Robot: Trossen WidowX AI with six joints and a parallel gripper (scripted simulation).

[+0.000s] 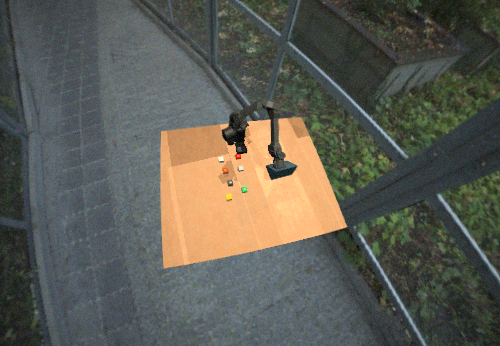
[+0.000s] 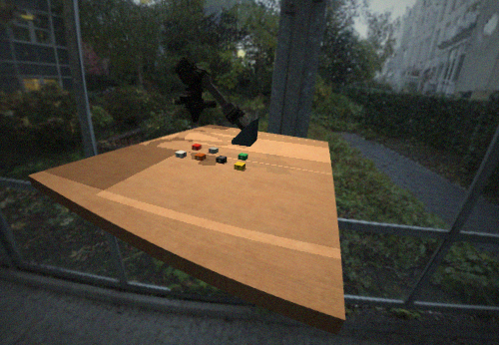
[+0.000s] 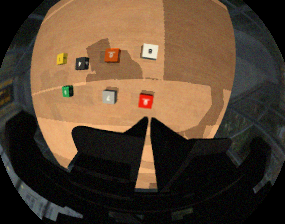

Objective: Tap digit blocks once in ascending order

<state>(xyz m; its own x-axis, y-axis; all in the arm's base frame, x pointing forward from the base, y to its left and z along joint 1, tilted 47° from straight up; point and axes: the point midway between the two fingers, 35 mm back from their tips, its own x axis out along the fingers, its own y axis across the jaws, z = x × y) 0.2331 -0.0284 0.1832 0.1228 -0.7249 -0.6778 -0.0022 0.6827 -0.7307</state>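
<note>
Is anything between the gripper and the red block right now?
Nothing visible. The gripper, shut and empty, hangs high above the table, and the red block lies just ahead of its tips in the wrist view. The grey block sits off to the side.

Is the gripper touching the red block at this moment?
Apart. In the exterior view the gripper hangs well above the table, with background showing between it and the red block. Its fingers are shut, holding nothing.
</note>
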